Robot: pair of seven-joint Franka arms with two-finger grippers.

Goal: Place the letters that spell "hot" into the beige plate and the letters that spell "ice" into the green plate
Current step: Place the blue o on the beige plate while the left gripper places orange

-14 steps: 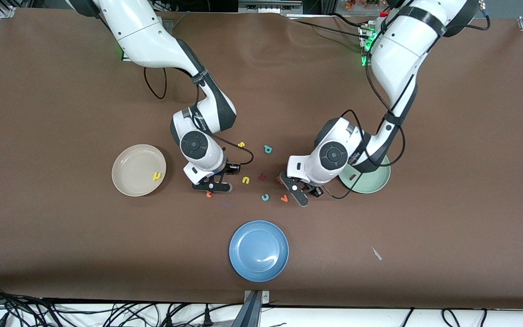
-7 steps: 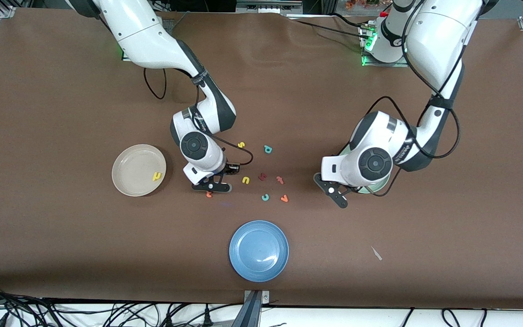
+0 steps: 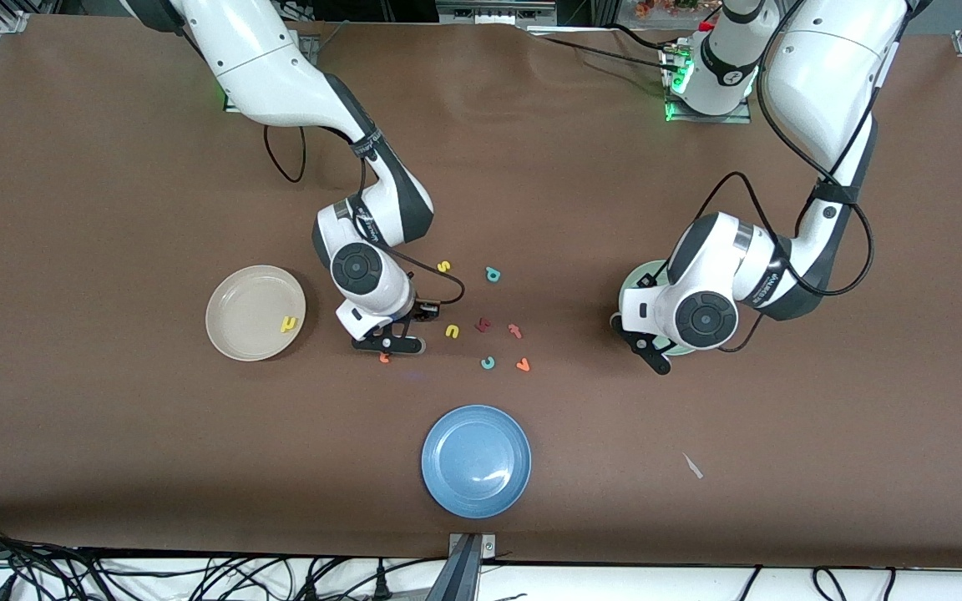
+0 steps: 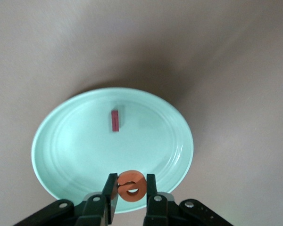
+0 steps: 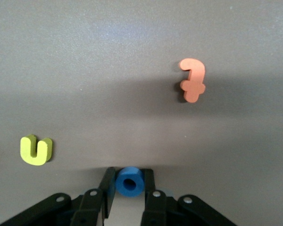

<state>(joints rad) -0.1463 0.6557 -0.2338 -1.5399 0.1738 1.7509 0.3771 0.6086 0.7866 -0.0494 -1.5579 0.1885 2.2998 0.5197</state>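
Clock bearings are read on the front view, 12 toward the robots' bases and 6 toward the camera.

**Right arm.** It reaches in from its base and bends at the elbow, with the wrist turned straight down near the table's middle. The right gripper [image 3: 389, 342] is down at the tabletop. Its fingers stand narrow with the blue o [image 5: 129, 183] clamped between them, pads against both sides of the ring. The orange t [image 3: 384, 358] lies on the table just at 6 o'clock of this gripper, apart from it. The yellow u [image 3: 452, 331] lies near at 3 o'clock.

**Left arm.** It folds down from its base, forearm slanting in, wrist pointing down. The left gripper [image 3: 652, 355] hangs over the 11 o'clock rim of the green plate [image 3: 633, 280]. Its jaws are nearly closed and pinch the orange e [image 4: 130, 187] upright between the pads (the e is above the plate, not resting in it).

**Task items.**
- The dark red i [image 4: 115, 120] lies flat in the green plate, near its centre.
- The yellow h [image 3: 288, 324] lies in the beige plate [image 3: 222, 288], toward its 4 o'clock rim.
- The teal c [image 3: 488, 362] is on the bare table, at 5 o'clock of the yellow u and well apart from both plates.

**Other.** The blue plate [image 3: 448, 434] sits at 6 o'clock of the letter cluster.
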